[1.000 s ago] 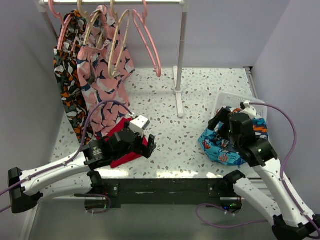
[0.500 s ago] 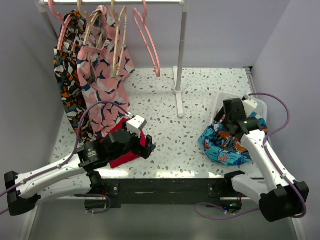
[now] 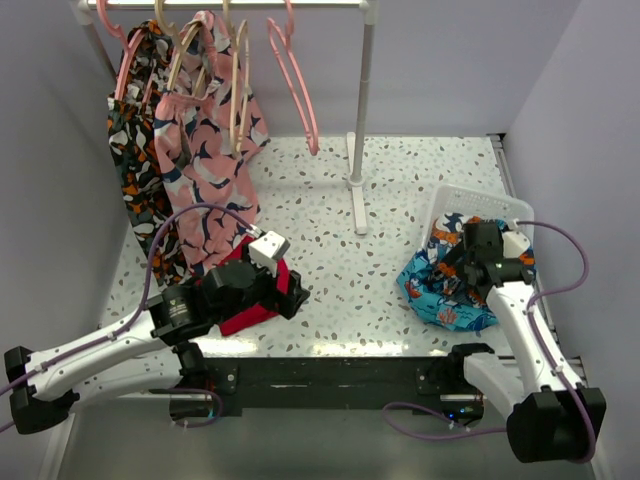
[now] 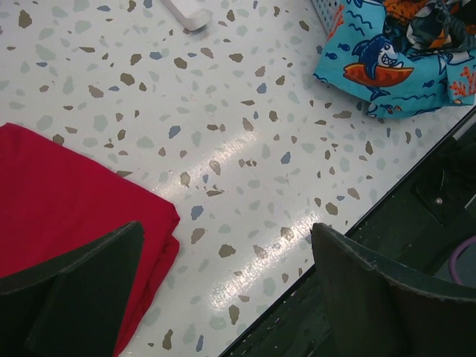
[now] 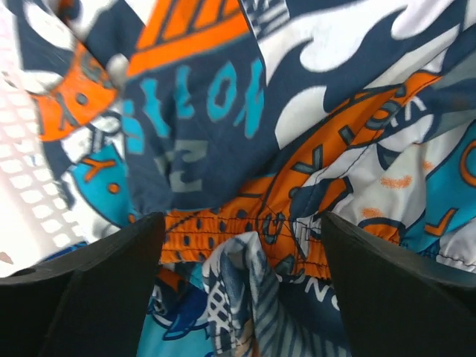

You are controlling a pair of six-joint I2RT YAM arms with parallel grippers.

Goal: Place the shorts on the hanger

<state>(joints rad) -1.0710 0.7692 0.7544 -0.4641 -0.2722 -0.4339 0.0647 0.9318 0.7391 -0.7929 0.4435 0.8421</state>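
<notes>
Top external: the left hand (image 3: 290, 292) hangs over a red cloth (image 3: 250, 315) on the counter (image 3: 400, 180). The right hand (image 3: 452, 255) reaches into the white basket (image 3: 480, 200), where the shorts (image 3: 446, 236) lie. The hanger (image 3: 240, 90) hangs on the rail (image 3: 230, 5).

Left wrist: fingers spread wide, holding nothing.

Right wrist: fingers wide apart over the shorts, nothing pinched.

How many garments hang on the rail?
2: a dark print garment at far left, and pink shorts just right of it. Others could hide behind them.
</notes>
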